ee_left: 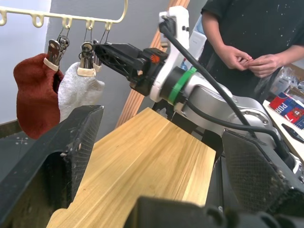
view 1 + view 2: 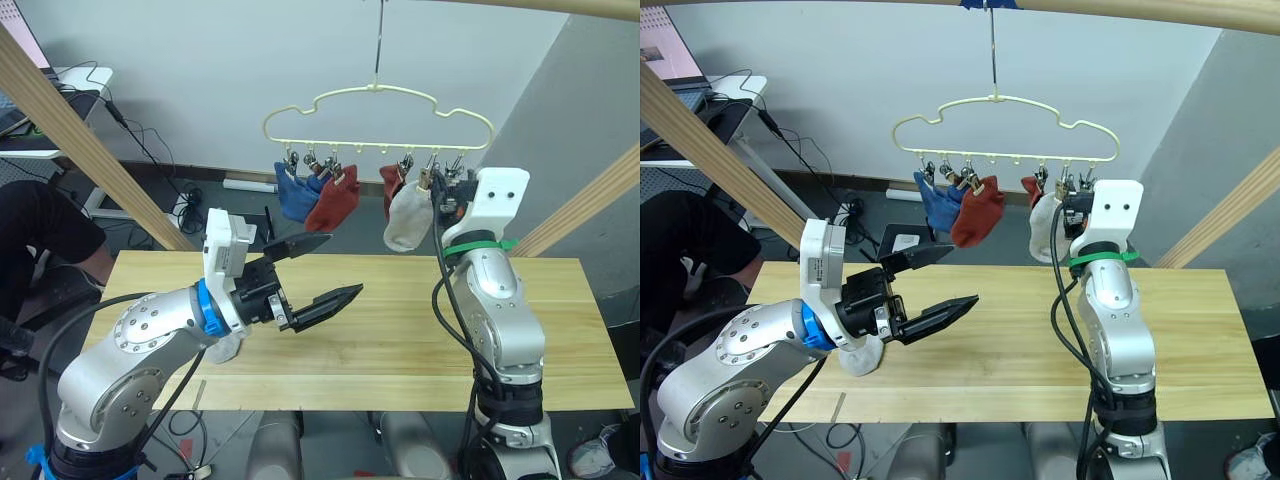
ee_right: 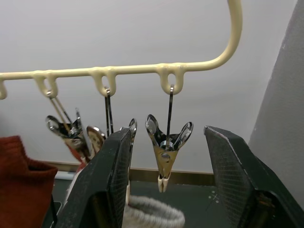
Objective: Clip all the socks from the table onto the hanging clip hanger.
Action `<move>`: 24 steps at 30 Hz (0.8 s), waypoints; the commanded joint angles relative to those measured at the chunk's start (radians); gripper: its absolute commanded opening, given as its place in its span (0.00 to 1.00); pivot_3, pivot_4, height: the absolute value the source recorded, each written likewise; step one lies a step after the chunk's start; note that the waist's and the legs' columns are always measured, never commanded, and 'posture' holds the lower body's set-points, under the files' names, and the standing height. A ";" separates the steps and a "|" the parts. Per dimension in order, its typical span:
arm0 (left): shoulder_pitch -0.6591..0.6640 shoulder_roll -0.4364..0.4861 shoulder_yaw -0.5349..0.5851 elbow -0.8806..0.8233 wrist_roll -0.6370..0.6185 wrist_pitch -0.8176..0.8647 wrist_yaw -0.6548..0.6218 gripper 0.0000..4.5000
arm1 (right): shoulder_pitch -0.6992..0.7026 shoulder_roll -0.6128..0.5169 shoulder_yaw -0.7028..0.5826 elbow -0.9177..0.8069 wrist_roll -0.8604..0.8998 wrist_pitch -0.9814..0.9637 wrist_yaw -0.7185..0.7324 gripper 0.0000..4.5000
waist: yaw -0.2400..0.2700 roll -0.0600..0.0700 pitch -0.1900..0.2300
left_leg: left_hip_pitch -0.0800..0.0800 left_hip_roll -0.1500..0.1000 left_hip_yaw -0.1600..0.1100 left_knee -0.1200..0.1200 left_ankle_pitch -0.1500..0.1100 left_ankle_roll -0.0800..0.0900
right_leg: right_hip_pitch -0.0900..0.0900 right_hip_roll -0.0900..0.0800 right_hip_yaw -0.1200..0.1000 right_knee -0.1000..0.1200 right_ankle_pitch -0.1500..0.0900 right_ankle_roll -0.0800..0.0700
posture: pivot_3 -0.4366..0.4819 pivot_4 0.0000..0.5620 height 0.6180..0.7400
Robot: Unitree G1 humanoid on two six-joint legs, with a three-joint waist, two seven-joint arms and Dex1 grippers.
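Cream-yellow cloud-shaped wire clip hanger (image 2: 378, 113): hangs by a metal hook above the far edge of the pale plank wooden table (image 2: 400, 330). Clipped along its bar: blue knit sock (image 2: 291, 193), two rust-red knit socks (image 2: 333, 200), light grey knit sock (image 2: 407, 222).

Left gripper (image 2: 318, 270): over the table's left part, black fingers spread wide, empty. A light grey sock (image 2: 862, 355) lies on the table beneath this arm.

Right gripper (image 3: 168, 183): raised at the hanger's right end, fingers parted either side of an empty silver clip (image 3: 167, 148), not touching it.
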 commanded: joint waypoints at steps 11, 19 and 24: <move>-0.016 -0.004 -0.015 -0.026 -0.002 -0.025 -0.010 1.00 | -0.030 -0.007 -0.023 0.011 -0.031 -0.029 -0.017 0.56 | 0.000 0.000 0.000 | 0.000 0.000 0.000 0.001 0.000 0.000 | 0.000 0.000 0.000 0.000 0.000 0.000 | 0.41 0.47 1.00; 0.000 -0.006 -0.013 -0.040 0.000 -0.028 0.003 1.00 | -0.046 -0.019 -0.035 0.035 -0.047 -0.044 -0.017 0.56 | 0.000 0.000 0.000 | 0.000 0.000 0.000 0.001 0.000 0.000 | 0.000 0.000 0.000 0.000 0.000 0.000 | 0.41 0.47 1.00; 0.002 -0.005 -0.016 -0.042 0.002 -0.029 0.004 1.00 | -0.027 -0.016 -0.033 0.005 -0.043 -0.025 0.002 0.56 | 0.000 0.000 0.000 | 0.000 0.000 0.000 0.001 0.000 0.000 | 0.000 0.000 0.000 0.000 0.000 0.000 | 0.42 0.47 1.00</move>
